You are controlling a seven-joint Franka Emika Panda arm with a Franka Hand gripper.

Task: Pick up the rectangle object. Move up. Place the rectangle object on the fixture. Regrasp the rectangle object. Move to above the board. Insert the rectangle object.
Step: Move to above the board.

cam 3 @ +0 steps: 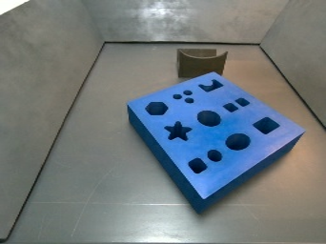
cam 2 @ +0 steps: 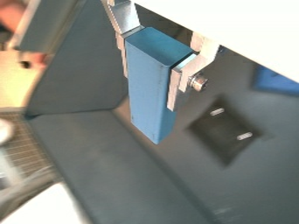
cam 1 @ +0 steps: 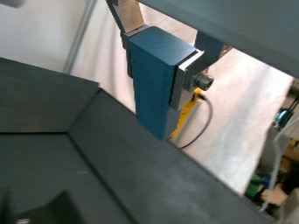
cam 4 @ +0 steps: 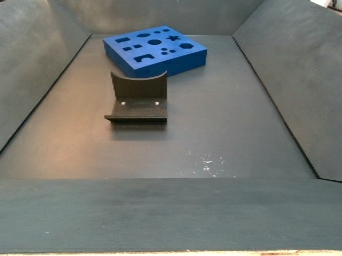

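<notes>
The rectangle object (cam 1: 156, 83) (cam 2: 149, 87), a light-blue elongated block, hangs lengthwise between the silver fingers in both wrist views. My gripper (cam 1: 158, 57) (cam 2: 152, 59) is shut on its upper end, high above the floor. The board (cam 3: 216, 129) (cam 4: 154, 50), a thick blue block with shaped cut-outs, lies on the dark floor in both side views. The dark fixture (cam 3: 200, 61) (cam 4: 138, 95) stands beside it. Neither side view shows the gripper or the block. In a wrist view, far below, a dark square patch (cam 2: 228, 131) shows beside a corner of the board (cam 2: 278, 80).
Sloping dark grey walls (cam 3: 51, 57) (cam 4: 27, 90) enclose the floor on all sides. In a wrist view a black cable (cam 1: 187, 118) trails outside the wall, with clutter (cam 1: 278, 188) at the frame edge.
</notes>
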